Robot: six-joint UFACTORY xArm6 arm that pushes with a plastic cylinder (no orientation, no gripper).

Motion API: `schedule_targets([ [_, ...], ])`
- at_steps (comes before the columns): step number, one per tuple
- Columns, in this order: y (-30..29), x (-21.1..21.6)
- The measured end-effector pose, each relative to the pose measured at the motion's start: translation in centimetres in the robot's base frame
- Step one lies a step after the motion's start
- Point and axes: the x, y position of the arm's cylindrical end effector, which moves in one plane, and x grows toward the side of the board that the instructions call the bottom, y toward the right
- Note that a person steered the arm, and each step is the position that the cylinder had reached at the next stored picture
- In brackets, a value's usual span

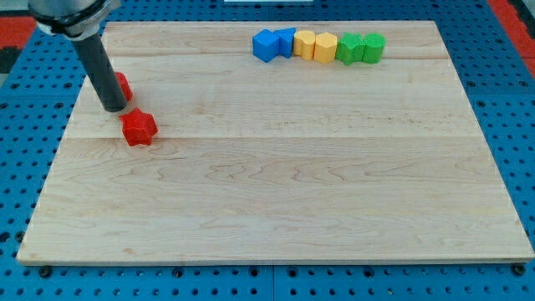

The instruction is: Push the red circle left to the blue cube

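Red block (123, 86) partly hidden behind my tip (114, 109); red star (139, 127) just below; no hand.

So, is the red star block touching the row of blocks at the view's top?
No, the red star block lies alone at the view's left, far from the row.

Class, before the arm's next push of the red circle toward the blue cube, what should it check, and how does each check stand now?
1. My tip in view: ok.
2. Tip beside the red circle, which the rod partly hides: ok.
3. Contact between tip and circle: cannot tell.
4. Red star-shaped block apart from the tip: ok.
5. Blue cube unobstructed at the row's left end: ok.
6. Circle already at the cube: not ok.
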Motion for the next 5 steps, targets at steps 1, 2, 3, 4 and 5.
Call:
schedule_targets([
  [1,0.0,-2.1],
  [2,0.0,-2.9],
  [3,-1.4,-2.0],
  [4,-4.6,-0.5],
  [5,-4.6,-0.5],
])
